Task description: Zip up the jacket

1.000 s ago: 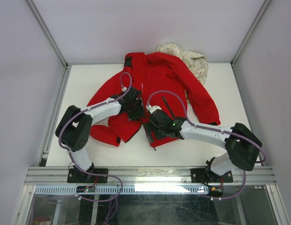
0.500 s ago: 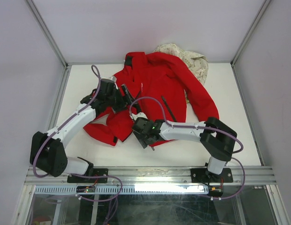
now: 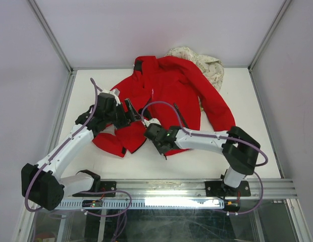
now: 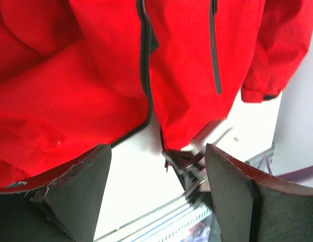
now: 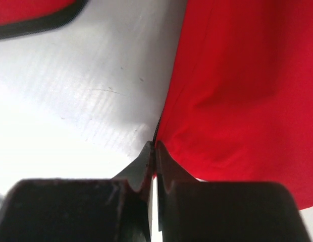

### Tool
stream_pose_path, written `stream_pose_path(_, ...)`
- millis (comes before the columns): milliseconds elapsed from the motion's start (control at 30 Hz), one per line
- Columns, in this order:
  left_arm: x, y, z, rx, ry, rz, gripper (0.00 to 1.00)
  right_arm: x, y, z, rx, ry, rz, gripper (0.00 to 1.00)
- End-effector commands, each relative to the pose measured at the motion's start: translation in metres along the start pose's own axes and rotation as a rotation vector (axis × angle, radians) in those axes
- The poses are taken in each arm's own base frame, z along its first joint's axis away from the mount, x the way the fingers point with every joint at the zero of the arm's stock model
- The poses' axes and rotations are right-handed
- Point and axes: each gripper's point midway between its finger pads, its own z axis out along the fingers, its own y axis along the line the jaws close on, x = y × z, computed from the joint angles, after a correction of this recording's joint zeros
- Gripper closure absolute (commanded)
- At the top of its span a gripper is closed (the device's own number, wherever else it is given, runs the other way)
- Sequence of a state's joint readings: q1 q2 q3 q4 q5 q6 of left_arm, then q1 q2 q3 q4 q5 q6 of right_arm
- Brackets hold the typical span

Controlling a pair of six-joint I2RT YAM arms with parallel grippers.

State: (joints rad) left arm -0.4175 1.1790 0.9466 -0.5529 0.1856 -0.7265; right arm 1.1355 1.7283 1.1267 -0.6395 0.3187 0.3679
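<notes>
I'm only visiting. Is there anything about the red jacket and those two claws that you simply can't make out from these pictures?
Right wrist view: the right gripper is shut on the edge of the jacket and itself hides whether a zipper pull is between its tips.
Top view: the floral garment is mostly hidden behind the jacket.
Top view: the white chest lettering is too small to read.
</notes>
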Motion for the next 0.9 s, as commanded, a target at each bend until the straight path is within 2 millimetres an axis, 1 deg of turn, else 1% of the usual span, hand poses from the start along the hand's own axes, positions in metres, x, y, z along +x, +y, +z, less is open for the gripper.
stream_pose_path(0,0.030,-0.008,-0.018,0.091,0.091,0.025,0.24,-0.051,0.010,-0.046,-0.199,-0.191,0.146,1.00)
stream_pose_path(67,0.038,-0.008,-0.020,0.109,0.108,0.008,0.25,-0.059,0.015,-0.058,-0.303,-0.229,0.200,1.00)
stream_pose_path(167,0.047,-0.013,-0.023,0.160,0.132,-0.028,0.25,-0.074,0.025,-0.079,-0.476,-0.314,0.266,1.00)
stream_pose_path(233,0.053,-0.017,-0.023,0.195,0.146,-0.057,0.25,-0.080,0.027,-0.087,-0.574,-0.356,0.337,1.00)
stream_pose_path(300,0.059,-0.017,-0.020,0.205,0.162,-0.085,0.25,-0.079,0.023,-0.082,-0.611,-0.368,0.405,0.98)
stream_pose_path(467,0.071,-0.016,-0.015,0.194,0.192,-0.081,0.26,-0.049,0.009,-0.047,-0.530,-0.306,0.486,0.93)
stream_pose_path(567,0.080,-0.017,-0.009,0.183,0.222,-0.068,0.26,-0.036,0.001,-0.034,-0.503,-0.294,0.526,0.92)
stream_pose_path(800,0.100,-0.015,0.007,0.138,0.275,-0.041,0.26,-0.023,-0.015,-0.019,-0.411,-0.266,0.523,0.83)
stream_pose_path(867,0.106,-0.014,0.012,0.128,0.292,-0.036,0.26,-0.020,-0.020,-0.017,-0.381,-0.258,0.517,0.83)
